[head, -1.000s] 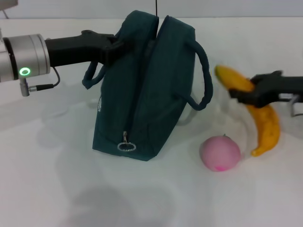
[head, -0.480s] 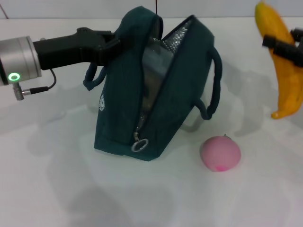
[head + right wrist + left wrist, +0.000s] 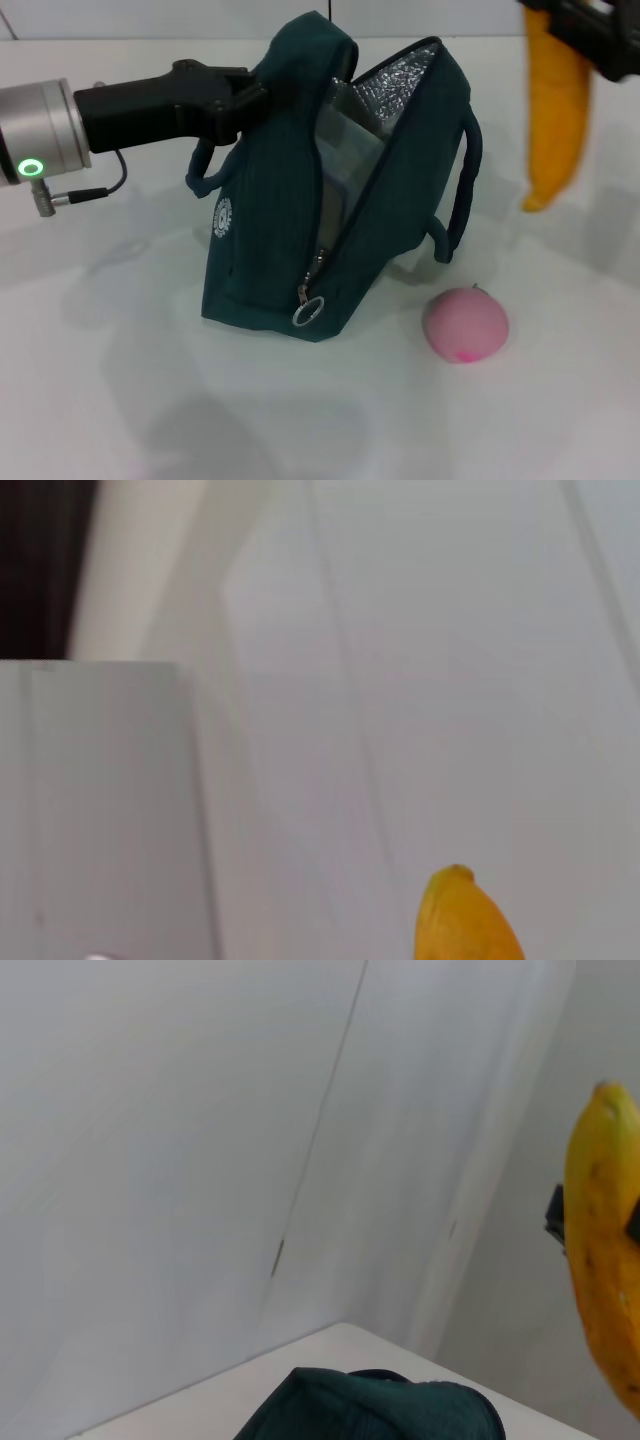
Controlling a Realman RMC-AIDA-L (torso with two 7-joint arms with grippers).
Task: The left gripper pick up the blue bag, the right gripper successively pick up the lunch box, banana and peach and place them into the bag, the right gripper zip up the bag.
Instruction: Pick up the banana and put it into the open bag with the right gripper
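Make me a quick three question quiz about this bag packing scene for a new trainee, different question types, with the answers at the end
1. True or false: the banana is lying on the table.
2. Which item rests on the table beside the blue bag? A) peach B) apple C) cup
3. Fill in: the bag's top is held by the ____ pincer.

Key:
1. False; the right pincer holds it in the air, hanging down.
2. A; the peach.
3. Left; the left pincer grips the bag's top, and the zip is open, showing the silver lining.
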